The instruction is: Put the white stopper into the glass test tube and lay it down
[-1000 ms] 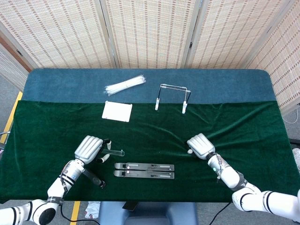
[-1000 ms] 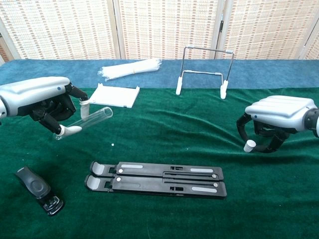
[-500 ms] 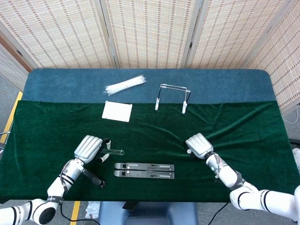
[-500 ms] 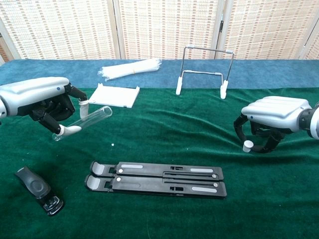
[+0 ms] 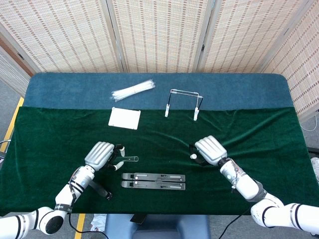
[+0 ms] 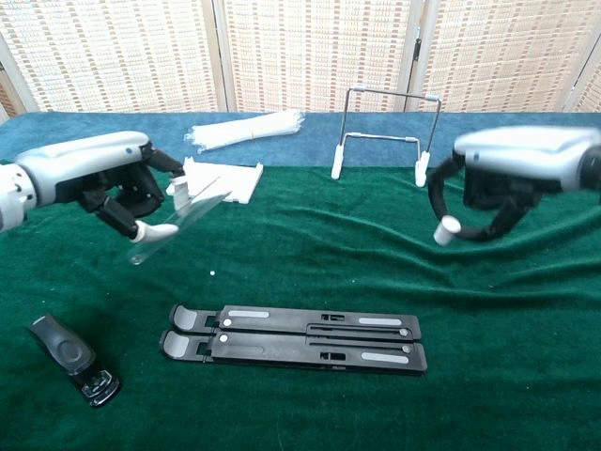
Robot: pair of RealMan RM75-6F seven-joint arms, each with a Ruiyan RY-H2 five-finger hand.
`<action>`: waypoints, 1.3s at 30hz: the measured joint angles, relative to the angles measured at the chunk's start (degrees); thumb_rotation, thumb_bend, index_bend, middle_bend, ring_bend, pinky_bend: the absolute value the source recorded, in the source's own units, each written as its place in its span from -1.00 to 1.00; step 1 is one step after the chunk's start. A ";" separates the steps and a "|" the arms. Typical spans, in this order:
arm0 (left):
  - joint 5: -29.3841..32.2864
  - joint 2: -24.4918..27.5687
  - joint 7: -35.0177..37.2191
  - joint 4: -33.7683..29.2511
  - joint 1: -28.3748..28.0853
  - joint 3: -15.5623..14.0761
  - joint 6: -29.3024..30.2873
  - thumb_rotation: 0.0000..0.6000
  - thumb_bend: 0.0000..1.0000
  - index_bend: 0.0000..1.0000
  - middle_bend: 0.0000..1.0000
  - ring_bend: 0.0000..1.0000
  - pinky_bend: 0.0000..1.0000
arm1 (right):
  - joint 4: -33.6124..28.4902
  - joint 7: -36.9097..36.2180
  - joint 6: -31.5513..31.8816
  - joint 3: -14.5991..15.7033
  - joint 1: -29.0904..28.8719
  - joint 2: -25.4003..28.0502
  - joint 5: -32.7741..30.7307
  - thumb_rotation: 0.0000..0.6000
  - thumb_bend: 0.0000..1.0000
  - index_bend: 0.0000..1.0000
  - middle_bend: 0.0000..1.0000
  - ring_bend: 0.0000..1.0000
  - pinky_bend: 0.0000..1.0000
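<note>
My left hand [image 6: 94, 178] [image 5: 100, 155] holds the glass test tube [image 6: 183, 214] [image 5: 127, 160] above the green cloth, open end pointing right toward the table's middle. My right hand [image 6: 521, 164] [image 5: 210, 150] is raised over the cloth on the right and pinches the small white stopper [image 6: 446, 230] [image 5: 193, 156] at its fingertips. The stopper hangs well to the right of the tube's mouth, apart from it.
A black folding stand [image 6: 296, 338] lies flat near the front edge between the hands. A black clip [image 6: 70, 357] sits at front left. Further back are a white card [image 6: 221, 178], a bundle of white sticks [image 6: 246, 130] and a wire rack [image 6: 385, 127].
Both hands have risen and moved inward. The right hand lifted the stopper off the cloth and leftward; the left hand carried the tube right and up.
</note>
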State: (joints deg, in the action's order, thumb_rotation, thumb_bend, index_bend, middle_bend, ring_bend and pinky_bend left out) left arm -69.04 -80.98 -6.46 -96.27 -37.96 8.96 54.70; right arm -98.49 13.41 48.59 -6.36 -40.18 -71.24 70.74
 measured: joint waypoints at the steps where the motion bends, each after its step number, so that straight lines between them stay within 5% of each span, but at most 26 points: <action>1: 0.24 -0.25 0.45 -0.16 -0.20 0.30 -0.19 1.00 -0.08 0.34 0.79 0.61 0.60 | -1.42 -1.22 0.19 -0.52 -0.02 1.18 0.50 1.00 0.23 0.36 0.99 1.00 1.00; 8: 2.49 -1.94 3.65 -2.27 -1.72 2.05 -2.08 1.00 -0.07 0.35 0.79 0.61 0.60 | -8.99 -10.81 0.26 -4.42 -0.89 7.66 3.90 1.00 0.23 0.37 1.00 1.00 1.00; 17: 4.48 -4.82 3.89 -3.46 -3.16 2.64 -2.71 1.00 -0.07 0.35 0.79 0.61 0.60 | -13.45 -16.21 -0.70 -6.64 -3.34 9.33 7.85 1.00 0.24 0.37 1.00 1.00 1.00; 39: 6.30 -7.32 2.26 -4.45 -4.37 2.36 -1.38 1.00 -0.06 0.35 0.79 0.60 0.60 | -14.97 -15.44 -1.24 -5.45 -5.34 8.66 8.10 1.00 0.25 0.37 1.00 1.00 1.00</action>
State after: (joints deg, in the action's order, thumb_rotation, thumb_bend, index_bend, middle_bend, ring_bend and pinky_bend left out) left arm -62.74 -88.30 -4.21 -100.72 -42.33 11.33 53.32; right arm -113.46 -2.03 47.35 -11.81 -45.52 -62.57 78.83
